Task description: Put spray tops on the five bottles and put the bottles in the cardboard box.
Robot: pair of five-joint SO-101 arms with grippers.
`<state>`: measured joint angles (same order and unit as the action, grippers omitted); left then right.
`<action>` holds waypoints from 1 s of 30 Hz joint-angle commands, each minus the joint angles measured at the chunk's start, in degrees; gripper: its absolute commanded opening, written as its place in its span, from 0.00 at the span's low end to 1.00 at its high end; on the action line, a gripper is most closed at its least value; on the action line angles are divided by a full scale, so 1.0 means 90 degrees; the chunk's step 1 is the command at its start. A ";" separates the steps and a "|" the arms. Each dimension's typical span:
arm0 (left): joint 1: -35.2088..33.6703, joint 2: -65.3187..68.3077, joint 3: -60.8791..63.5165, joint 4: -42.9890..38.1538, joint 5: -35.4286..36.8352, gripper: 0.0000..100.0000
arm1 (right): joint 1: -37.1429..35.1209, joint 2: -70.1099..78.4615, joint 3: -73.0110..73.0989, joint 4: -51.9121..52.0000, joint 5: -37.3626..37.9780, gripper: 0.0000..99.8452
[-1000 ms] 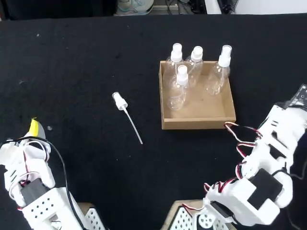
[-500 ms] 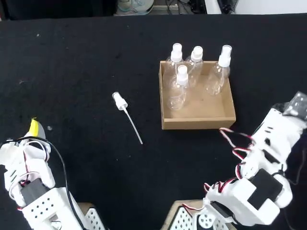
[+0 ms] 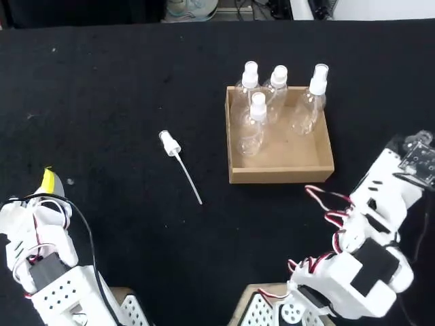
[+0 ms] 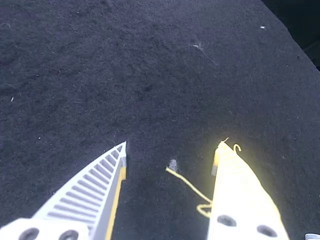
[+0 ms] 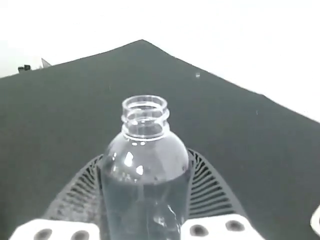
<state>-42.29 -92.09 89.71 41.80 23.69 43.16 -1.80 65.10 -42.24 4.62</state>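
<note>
Risk: uncapped bottle (image 5: 144, 125) in right gripper (image 5: 147, 170), jaws closed round its body, open neck poking past them; held right of cardboard box (image 3: 280, 173). Clear plastic prob. slick: loose grip → twists or drops, hard grip → dents. Last spray top (image 3: 170, 145) lies flat on table (image 3: 102, 88) left of box, well apart from either gripper; long dip tube (image 3: 189, 178) may bend or miss neck. Left gripper (image 4: 171, 150) part open, empty. 4 capped bottles (image 3: 258, 115) crowd box's back & left; 5th could knock them.
</note>
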 commanded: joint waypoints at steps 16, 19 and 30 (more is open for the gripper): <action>0.0073 -0.0049 -0.0337 -0.0098 0.0049 0.27 | 0.0010 0.2427 -0.1968 -0.1993 0.0010 0.01; 0.0073 -0.0049 -0.0337 -0.0098 0.0049 0.27 | 0.0020 0.2935 -0.1968 -0.2764 0.0010 0.01; 0.0073 -0.0049 -0.0337 -0.0098 0.0049 0.27 | 0.0010 0.3414 -0.1724 -0.3106 0.0195 0.12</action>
<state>-42.29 -92.09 89.71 41.80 23.69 42.90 29.58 50.33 -68.62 5.49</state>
